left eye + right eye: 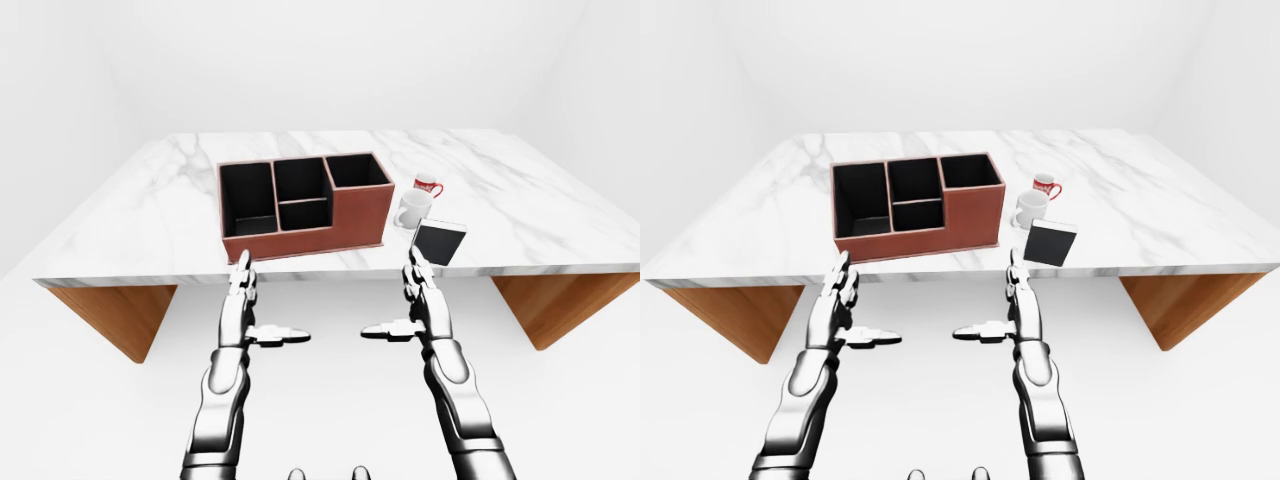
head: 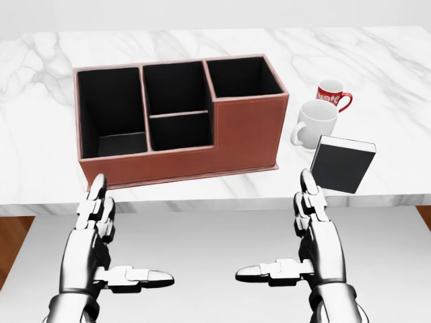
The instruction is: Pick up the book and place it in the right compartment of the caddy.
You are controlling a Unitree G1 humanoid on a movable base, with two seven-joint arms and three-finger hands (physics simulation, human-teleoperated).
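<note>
Nothing is done yet: the thin black white-edged book stands ungrasped just beyond the empty, spread right robot hand, the brown leather caddy up-left.

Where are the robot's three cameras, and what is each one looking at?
Head view: on the robot's head, tilted down at the caddy, the book and both open hands.
Left-eye view: on the head, looking ahead over the marble table; left robot hand, right robot hand and forearms show.
Right-eye view: nearly the same picture, taken slightly further right.
All three share the caddy, book, white mug and red mug.
</note>
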